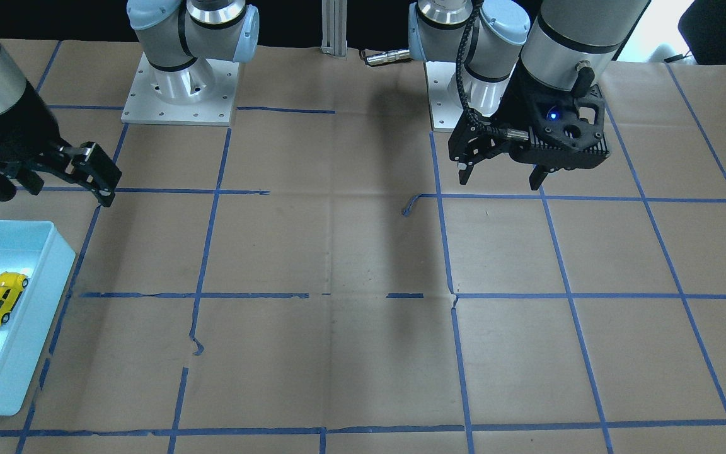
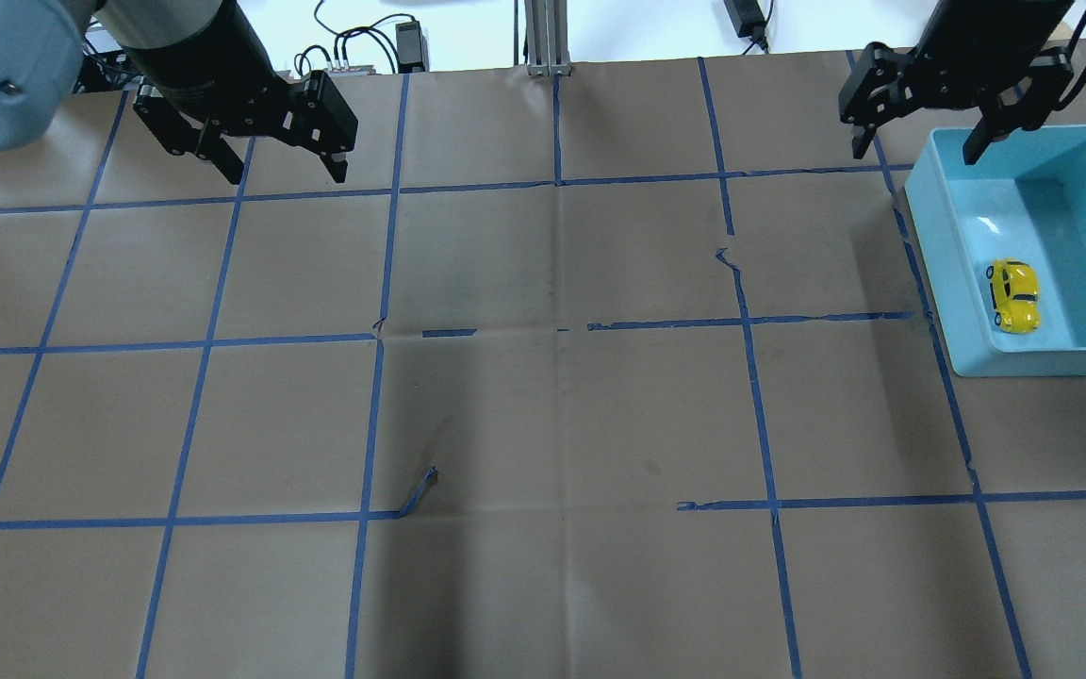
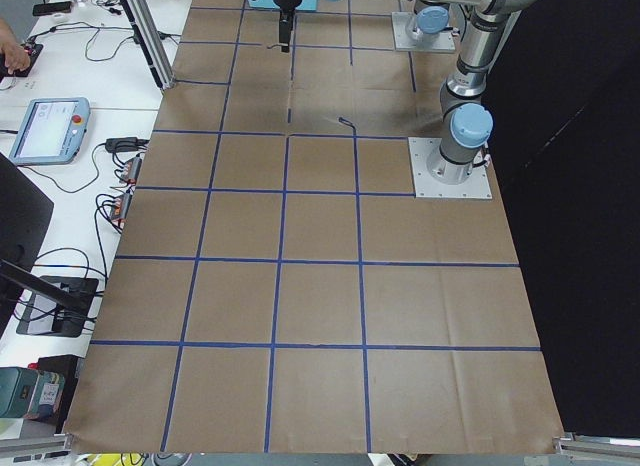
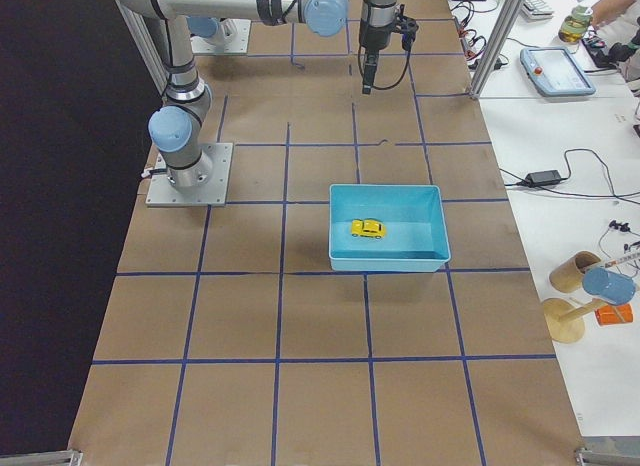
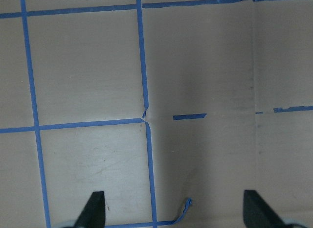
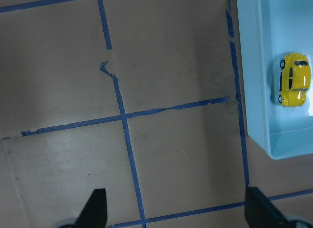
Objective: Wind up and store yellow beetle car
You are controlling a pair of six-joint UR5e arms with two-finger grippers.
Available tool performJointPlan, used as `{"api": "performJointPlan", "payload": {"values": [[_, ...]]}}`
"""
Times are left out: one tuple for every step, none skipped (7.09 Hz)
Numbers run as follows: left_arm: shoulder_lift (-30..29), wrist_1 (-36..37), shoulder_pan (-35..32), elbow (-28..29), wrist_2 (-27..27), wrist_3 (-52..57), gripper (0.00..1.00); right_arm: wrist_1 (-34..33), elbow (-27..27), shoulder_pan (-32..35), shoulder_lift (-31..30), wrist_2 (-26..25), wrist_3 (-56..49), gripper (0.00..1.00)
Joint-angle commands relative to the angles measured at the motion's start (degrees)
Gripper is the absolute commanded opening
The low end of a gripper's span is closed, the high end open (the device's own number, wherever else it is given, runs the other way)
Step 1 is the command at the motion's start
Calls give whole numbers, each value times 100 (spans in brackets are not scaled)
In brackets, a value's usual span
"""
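Note:
The yellow beetle car (image 2: 1014, 295) stands on its wheels inside a light blue bin (image 2: 929, 264) at the table's right side. It also shows in the front view (image 1: 1, 299), the right side view (image 4: 367, 228) and the right wrist view (image 6: 294, 79). My right gripper (image 2: 915, 151) is open and empty. It hangs raised by the bin's near left corner, well apart from the car. My left gripper (image 2: 288, 174) is open and empty, raised over the far left of the table.
The table is covered in brown paper with a grid of blue tape, and a loose tape end (image 2: 420, 490) curls up near the middle. The bin (image 1: 54, 277) sits well in from the table's edge. Both arm bases (image 1: 180, 94) stand at the robot's side.

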Motion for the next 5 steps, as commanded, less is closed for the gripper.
{"api": "performJointPlan", "payload": {"values": [[4, 0, 0, 7, -9, 2, 99, 35, 293, 84, -216, 17, 68, 100], [-4, 0, 0, 7, -9, -7, 99, 79, 259, 267, -181, 8, 77, 100], [4, 0, 0, 7, -9, -7, 99, 79, 224, 399, -172, 17, 86, 100], [-4, 0, 0, 7, -9, -7, 99, 97, 241, 401, -172, 139, 103, 100], [4, -9, 0, -2, -9, -7, 99, 175, 267, 401, -198, 296, 68, 100]]}}
